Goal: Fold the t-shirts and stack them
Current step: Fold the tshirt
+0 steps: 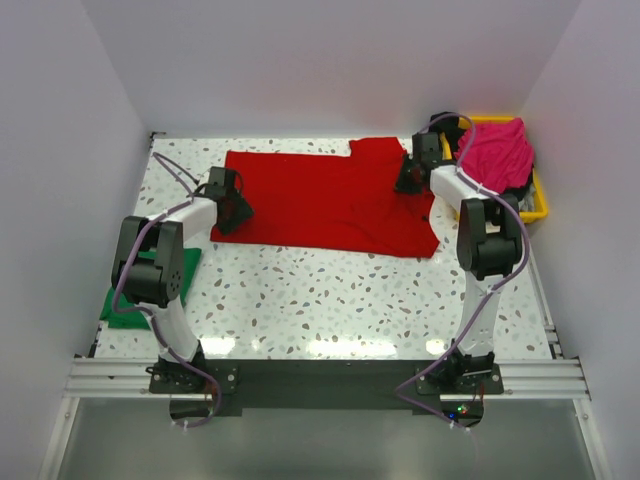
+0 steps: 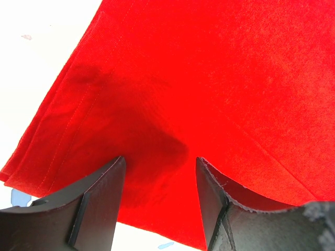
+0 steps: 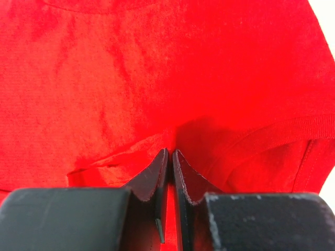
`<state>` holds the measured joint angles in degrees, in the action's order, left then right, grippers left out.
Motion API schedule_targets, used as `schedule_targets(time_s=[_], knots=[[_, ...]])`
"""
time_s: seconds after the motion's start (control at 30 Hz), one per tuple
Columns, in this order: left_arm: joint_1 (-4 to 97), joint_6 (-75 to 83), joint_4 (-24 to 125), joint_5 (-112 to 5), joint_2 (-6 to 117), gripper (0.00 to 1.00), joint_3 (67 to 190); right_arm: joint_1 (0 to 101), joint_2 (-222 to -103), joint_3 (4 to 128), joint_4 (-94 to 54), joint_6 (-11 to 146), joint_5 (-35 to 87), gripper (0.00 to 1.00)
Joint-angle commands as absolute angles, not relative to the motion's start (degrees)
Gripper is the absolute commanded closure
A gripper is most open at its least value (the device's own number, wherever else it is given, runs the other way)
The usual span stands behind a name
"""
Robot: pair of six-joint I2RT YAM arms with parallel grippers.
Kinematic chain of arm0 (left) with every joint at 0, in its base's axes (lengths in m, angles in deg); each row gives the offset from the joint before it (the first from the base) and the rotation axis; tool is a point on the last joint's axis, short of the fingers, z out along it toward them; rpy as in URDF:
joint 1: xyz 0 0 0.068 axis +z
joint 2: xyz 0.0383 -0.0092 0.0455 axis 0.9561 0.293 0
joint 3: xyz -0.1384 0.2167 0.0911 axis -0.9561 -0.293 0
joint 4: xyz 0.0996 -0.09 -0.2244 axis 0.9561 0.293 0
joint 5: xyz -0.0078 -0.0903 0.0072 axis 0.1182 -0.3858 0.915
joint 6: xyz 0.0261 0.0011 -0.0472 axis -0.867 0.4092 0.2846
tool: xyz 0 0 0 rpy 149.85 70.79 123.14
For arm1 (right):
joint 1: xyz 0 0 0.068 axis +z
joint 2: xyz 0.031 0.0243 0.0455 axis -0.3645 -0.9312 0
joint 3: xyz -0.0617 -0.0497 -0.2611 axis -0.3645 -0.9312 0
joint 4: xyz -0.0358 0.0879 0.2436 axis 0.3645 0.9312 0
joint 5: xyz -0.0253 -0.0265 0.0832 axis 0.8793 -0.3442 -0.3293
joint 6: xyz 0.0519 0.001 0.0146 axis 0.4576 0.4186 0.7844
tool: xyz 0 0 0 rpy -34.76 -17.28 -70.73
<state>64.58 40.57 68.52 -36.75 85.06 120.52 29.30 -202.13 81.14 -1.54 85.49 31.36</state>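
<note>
Red t-shirt is spread flat across the upper middle of the top view, on the speckled table, with one sleeve poking up toward the top edge of the frame; looks pretty smooth overall.

Left gripper sits at the shirt's left edge; in the left wrist view its two dark fingers stand well apart at the bottom of the frame, with plain red cloth between them; nothing pinched there as far as I can see, just open jaws over the fabric.

Right gripper is at the upper right part of the shirt, next to the sleeve; in the right wrist view the fingers are squeezed almost together, only a thin slit between them, and a little ridge of red cloth bunches up right at the tips; so it's got a fold of the shirt nipped.

Pink t-shirt is piled in a heap in the yellow tray at the upper right; green t-shirt lies at the lower left, partly hidden under the left arm.
</note>
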Motion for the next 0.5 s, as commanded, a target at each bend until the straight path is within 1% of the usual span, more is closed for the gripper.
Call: schedule_targets(time_s=[0.0, 0.13, 0.2, 0.23, 0.27, 0.37, 0.4, 0.43, 0.47], knots=[[64.3, 41.9, 67.6, -36.2, 85.0, 0.39, 119.8, 29.3, -198.8, 83.8, -1.1, 85.0, 32.8, 0.90], [64.3, 41.9, 67.5, -36.4, 84.7, 0.39, 119.8, 29.2, -198.8, 83.6, -0.4, 84.5, 33.6, 0.89], [64.3, 41.8, 67.3, -36.8, 84.5, 0.39, 120.2, 29.3, -198.8, 83.2, -0.1, 84.6, 33.6, 0.85], [64.2, 41.7, 67.2, -37.2, 84.1, 0.39, 120.3, 29.3, -198.6, 83.0, 0.5, 84.5, 34.0, 0.82], [64.3, 41.6, 67.2, -37.3, 84.0, 0.39, 120.5, 29.3, -198.2, 82.8, 0.9, 84.5, 35.0, 0.71], [64.3, 41.3, 66.8, -37.9, 83.0, 0.39, 121.9, 29.3, -195.5, 81.9, 2.1, 84.8, 36.4, 0.53], [64.2, 40.9, 66.5, -38.2, 82.6, 0.39, 122.5, 29.4, -193.2, 80.5, 2.2, 85.6, 36.4, 0.35], [64.3, 40.8, 66.2, -39.2, 82.4, 0.39, 122.6, 29.7, -191.9, 79.7, 2.1, 85.8, 36.3, 0.28], [64.3, 40.8, 65.5, -39.6, 82.2, 0.39, 123.0, 30.9, -190.8, 78.6, 1.8, 86.0, 37.2, 0.23]])
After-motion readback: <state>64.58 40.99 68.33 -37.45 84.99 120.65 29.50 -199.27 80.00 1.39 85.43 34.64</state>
